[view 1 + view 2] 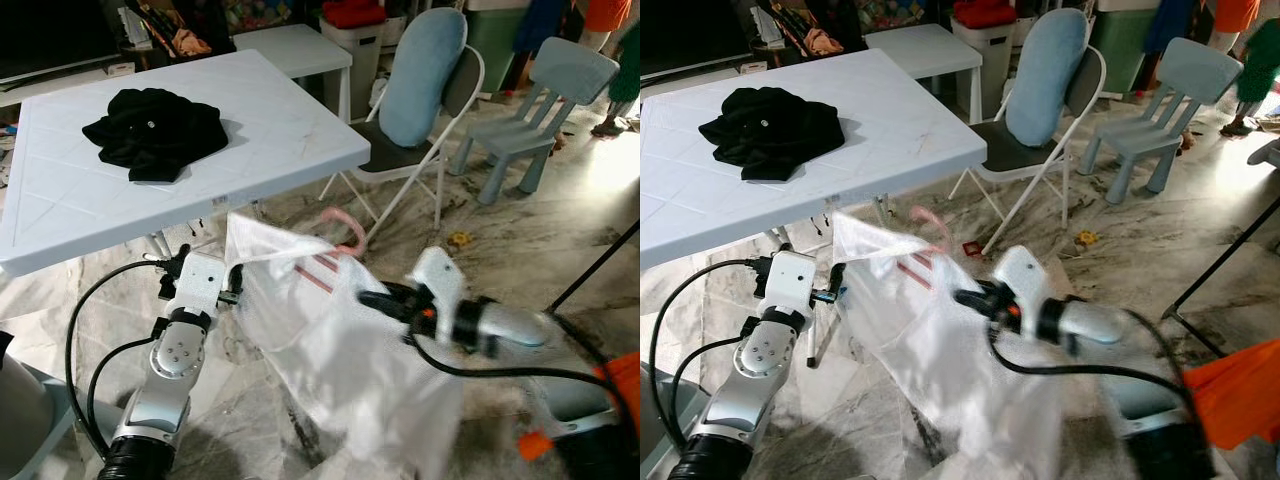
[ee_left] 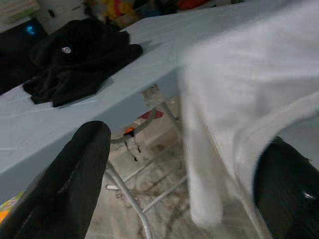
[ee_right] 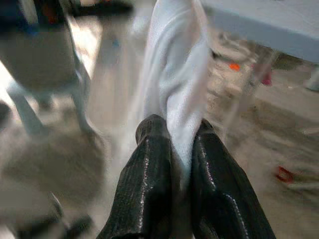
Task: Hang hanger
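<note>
A white table (image 1: 270,130) stands on marble floor (image 1: 520,240) near a folding chair (image 1: 420,110) and blue child's chair (image 1: 545,110).

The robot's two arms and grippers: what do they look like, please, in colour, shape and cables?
Both arms are silver metal with rounded joint housings. The left arm has a round disc joint with small screws, a white boxy wrist block and looping black cables. The right arm has a white wrist housing, an orange mark and a black cable. The fingers are long, black and ribbed.

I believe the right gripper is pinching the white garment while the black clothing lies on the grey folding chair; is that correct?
Not quite: the black clothing lies on the white table, not the chair, as the left eye view shows. The right gripper does pinch the white garment.
</note>
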Robot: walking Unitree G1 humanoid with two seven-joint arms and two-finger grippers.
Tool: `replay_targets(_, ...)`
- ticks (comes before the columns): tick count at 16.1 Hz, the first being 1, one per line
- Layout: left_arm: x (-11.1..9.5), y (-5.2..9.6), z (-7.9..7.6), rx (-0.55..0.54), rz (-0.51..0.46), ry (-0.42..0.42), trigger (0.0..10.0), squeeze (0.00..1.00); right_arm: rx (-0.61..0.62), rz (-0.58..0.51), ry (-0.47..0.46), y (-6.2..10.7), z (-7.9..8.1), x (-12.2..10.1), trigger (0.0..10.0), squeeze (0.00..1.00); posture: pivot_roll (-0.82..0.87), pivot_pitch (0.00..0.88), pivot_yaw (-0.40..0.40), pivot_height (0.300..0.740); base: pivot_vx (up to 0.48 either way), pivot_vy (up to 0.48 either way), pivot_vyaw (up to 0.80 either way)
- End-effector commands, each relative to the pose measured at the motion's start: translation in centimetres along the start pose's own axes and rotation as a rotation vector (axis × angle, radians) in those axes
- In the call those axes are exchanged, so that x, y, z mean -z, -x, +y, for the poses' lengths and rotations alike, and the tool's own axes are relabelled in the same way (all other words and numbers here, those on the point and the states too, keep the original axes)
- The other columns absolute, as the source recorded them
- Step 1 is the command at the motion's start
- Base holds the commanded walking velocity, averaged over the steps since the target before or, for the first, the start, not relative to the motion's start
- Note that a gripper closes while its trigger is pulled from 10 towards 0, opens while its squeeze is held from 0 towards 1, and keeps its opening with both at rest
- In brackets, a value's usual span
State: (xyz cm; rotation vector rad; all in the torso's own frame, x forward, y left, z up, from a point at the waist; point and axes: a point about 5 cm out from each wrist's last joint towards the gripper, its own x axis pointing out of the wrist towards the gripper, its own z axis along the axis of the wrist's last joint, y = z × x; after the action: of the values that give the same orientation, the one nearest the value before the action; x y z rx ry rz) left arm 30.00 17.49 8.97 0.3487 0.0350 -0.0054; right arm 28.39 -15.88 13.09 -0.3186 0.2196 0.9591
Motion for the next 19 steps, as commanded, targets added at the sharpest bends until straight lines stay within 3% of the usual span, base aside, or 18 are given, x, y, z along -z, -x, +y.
replay_targets(1, -0.2, -0.2, 0.6, -0.031, -0.007, -0.004, 10.0, 0.0, 0.021, 0.042, 0.092, 0.4, -0.8, 0.1, 10.0, 0.0, -0.11, 0.0, 0.014, 0.74, 0.0, 0.0, 0.0)
replay_targets(4, -0.4, -0.3, 0.2, -0.022, -0.019, 0.002, 10.0, 0.0, 0.136, 0.133, 0.18, 0.1, -2.7, 0.6, 10.0, 0.0, -0.11, 0.0, 0.013, 0.74, 0.0, 0.0, 0.0)
replay_targets(8, -0.5, -0.2, 0.4, -0.034, -0.022, 0.014, 10.0, 0.0, 0.084, 0.241, 0.322, 0.6, -2.9, 2.3, 10.0, 0.0, -0.1, 0.0, 0.008, 0.74, 0.0, 0.0, 0.0)
replay_targets(11, 0.0, -0.1, 1.1, -0.065, 0.0, 0.029, 10.0, 0.0, 0.058, 0.3, 0.358, 2.6, -4.3, 2.7, 10.0, 0.0, -0.11, 0.0, 0.012, 0.74, 0.0, 0.0, 0.0)
replay_targets(13, 0.1, -0.1, 1.0, -0.062, 0.007, 0.032, 10.0, 0.0, -0.057, 0.306, 0.382, 4.3, -4.4, 2.4, 10.0, 0.0, -0.12, 0.0, 0.018, 0.74, 0.0, 0.0, 0.0)
replay_targets(15, 0.2, -0.3, 1.0, -0.059, 0.012, 0.035, 10.0, 0.0, -0.135, 0.271, 0.341, 6.7, -5.1, 1.0, 10.0, 0.0, -0.13, 0.0, 0.025, 0.74, 0.0, 0.0, 0.0)
replay_targets(16, 0.2, -0.3, 1.0, -0.058, 0.013, 0.036, 10.0, 0.0, -0.142, 0.266, 0.333, 7.0, -5.3, 0.8, 10.0, 0.0, -0.13, 0.0, 0.025, 0.74, 0.0, 0.0, 0.0)
replay_targets(19, 0.4, -0.4, 1.0, -0.053, 0.023, 0.042, 10.0, 0.0, -0.162, 0.306, 0.335, 10.6, -7.7, -1.6, 10.0, 0.0, -0.15, 0.0, 0.03, 0.74, 0.0, 0.0, 0.0)
